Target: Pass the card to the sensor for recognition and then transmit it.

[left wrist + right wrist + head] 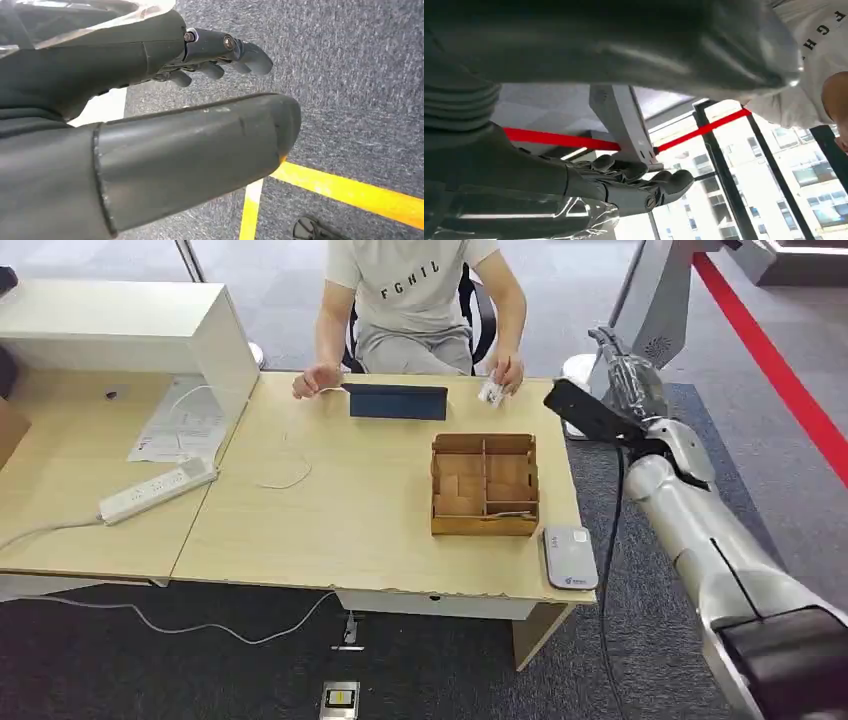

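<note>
A seated person across the table pinches a small white card (491, 392) in one hand at the table's far edge. The white card sensor (569, 557) lies flat at the table's front right corner. My right hand (625, 375) (589, 185) is raised off the table's right side, level with the far edge and to the right of the card. Its fingers are apart and hold nothing. My left hand (165, 125) hangs over grey carpet, thumb and fingers apart, holding nothing.
A wooden divided box (485, 485) stands between the card and the sensor. A dark tablet (397, 400) stands in front of the person. A power strip (158, 490), papers (180, 420) and a white cabinet (130, 325) are at the left.
</note>
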Controlling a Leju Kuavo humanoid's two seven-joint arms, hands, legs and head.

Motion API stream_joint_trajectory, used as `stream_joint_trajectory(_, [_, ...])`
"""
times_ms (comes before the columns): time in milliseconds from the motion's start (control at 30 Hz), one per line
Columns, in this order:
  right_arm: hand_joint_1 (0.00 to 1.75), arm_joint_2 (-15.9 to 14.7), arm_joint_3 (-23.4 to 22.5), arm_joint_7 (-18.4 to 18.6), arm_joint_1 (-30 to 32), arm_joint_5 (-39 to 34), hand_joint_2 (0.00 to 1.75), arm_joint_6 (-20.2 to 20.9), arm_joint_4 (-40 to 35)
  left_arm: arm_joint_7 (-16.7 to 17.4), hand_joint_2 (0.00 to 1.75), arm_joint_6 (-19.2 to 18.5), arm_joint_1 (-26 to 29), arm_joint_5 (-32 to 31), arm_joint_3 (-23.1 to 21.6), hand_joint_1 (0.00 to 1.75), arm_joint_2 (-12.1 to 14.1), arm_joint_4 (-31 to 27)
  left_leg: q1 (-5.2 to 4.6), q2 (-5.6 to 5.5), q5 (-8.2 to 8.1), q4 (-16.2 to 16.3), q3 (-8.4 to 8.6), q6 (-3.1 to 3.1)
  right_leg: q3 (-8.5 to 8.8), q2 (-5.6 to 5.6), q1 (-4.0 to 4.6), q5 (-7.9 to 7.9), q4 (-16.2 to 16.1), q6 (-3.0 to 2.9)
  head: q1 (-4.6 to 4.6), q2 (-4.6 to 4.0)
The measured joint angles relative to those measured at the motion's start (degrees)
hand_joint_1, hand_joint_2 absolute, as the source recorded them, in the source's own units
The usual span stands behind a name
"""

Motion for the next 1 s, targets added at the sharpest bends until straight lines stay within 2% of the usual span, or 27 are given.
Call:
stream_joint_trajectory(100, [0.0, -2.76, -2.58, -0.76, 2.62, -2.49, 0.0, 2.78, -2.43, -0.04, 0.0, -0.13, 0.0, 0.2, 0.07, 0.0, 0.31, -0.02, 0.0, 0.01, -0.01, 0.01, 0.02, 0.0, 0.01, 0.0, 0.0, 0.0, -0.02, 0.0, -0.07, 0.0])
stream_joint_trajectory(200, [0.0, -6.06, -4.3, 0.84, 6.82, -5.05, 0.0, 6.01, -7.39, -0.22, 0.0, -0.02, 0.04, 0.57, 0.13, 0.0, 0.63, 0.0, 0.01, -0.05, -0.02, 0.02, 0.04, 0.01, 0.06, -0.02, 0.01, 0.0, -0.04, 0.0, -0.04, 0.0])
stream_joint_trajectory(300, [0.0, -9.68, -5.51, 5.04, 12.0, -7.5, 0.0, 8.37, -14.15, -0.24, 0.0, 0.39, 0.12, 0.92, 0.2, 0.0, 0.81, -0.02, 0.02, -0.08, -0.04, 0.02, 0.04, 0.03, 0.05, -0.03, 0.01, 0.0, -0.05, 0.0, -0.02, 0.0])
stream_joint_trajectory(533, [0.0, -18.52, -7.95, 14.22, 25.5, -9.22, 0.0, 12.39, -36.29, -1.11, 0.0, 2.67, 0.27, 1.88, 0.37, 0.0, 1.05, 0.0, 0.02, -0.06, -0.08, 0.01, 0.01, 0.03, 0.04, -0.02, 0.02, -0.01, -0.05, 0.01, -0.04, 0.0])
stream_joint_trajectory(567, [0.0, -19.41, -8.04, 15.57, 27.05, -9.57, 1.75, 13.31, -39.22, -1.2, 0.0, 3.11, 0.24, 2.16, 0.39, 0.0, 1.05, 0.0, 0.02, -0.07, -0.08, 0.0, 0.0, 0.03, 0.03, -0.01, 0.02, -0.02, -0.05, 0.0, 0.0, 0.0])
stream_joint_trajectory(667, [0.0, -22.31, -8.04, 19.97, 31.31, -10.94, 1.75, 15.43, -48.99, -1.46, 0.0, 3.96, 0.13, 2.6, 0.44, 0.0, 1.05, 0.0, 0.02, -0.02, -0.08, -0.02, -0.05, 0.03, 0.02, 0.0, 0.02, -0.02, -0.04, 0.0, 0.0, 0.0])
stream_joint_trajectory(767, [0.0, -24.23, -7.1, 24.24, 34.14, -12.28, 1.75, 15.73, -57.71, -1.94, 0.0, 4.11, -0.03, 2.51, 0.44, 0.0, 1.05, 0.0, 0.03, 0.02, -0.07, -0.03, -0.04, 0.02, 0.02, 0.0, 0.03, -0.02, -0.02, 0.0, 0.0, 0.0])
stream_joint_trajectory(1000, [0.0, -24.91, -1.7, 27.67, 37.65, -11.6, 1.75, 12.96, -68.7, -3.02, 0.0, 3.5, -0.3, 1.68, 0.44, 0.0, 1.05, 0.0, 0.04, 0.02, -0.07, -0.05, -0.03, 0.01, 0.03, -0.01, 0.05, -0.02, -0.02, -0.02, -0.02, 0.0])
